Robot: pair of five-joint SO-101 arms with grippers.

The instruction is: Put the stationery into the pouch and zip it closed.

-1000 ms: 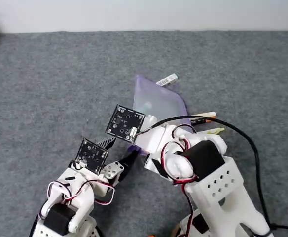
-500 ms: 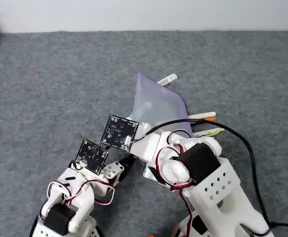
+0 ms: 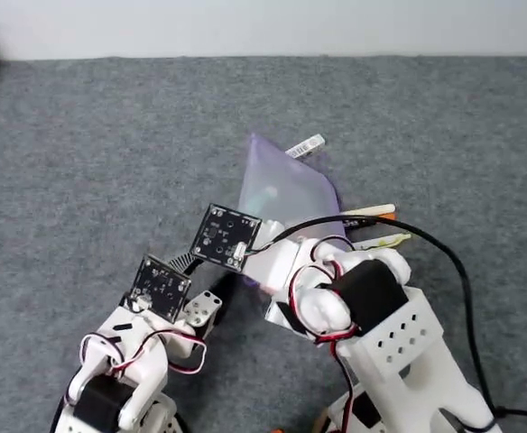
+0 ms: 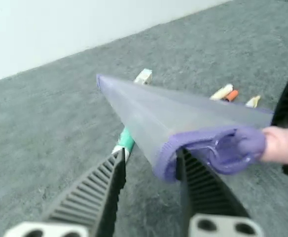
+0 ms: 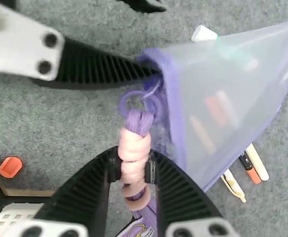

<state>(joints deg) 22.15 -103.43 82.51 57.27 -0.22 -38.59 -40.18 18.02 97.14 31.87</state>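
Two ribbed black jaws of the right gripper (image 5: 132, 156) are clamped on the pink zipper pull (image 5: 132, 145), a soft, grippy cord. The left gripper (image 4: 150, 155) is set narrowly open astride the pouch (image 5: 223, 98), at its purple hem. Light, limp translucent film is expected to buckle, so the stiffer hem is judged the better hold. Pens (image 5: 252, 165) lie at its edge on grey carpet (image 3: 110, 135).

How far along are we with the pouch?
Done: shapes show through the pouch, but pens lie on the mat beside it. In hand: right hand pinches the pink zipper pull; left hand straddles the pouch's corner, open. Left: loose pens and zipping, apparently.
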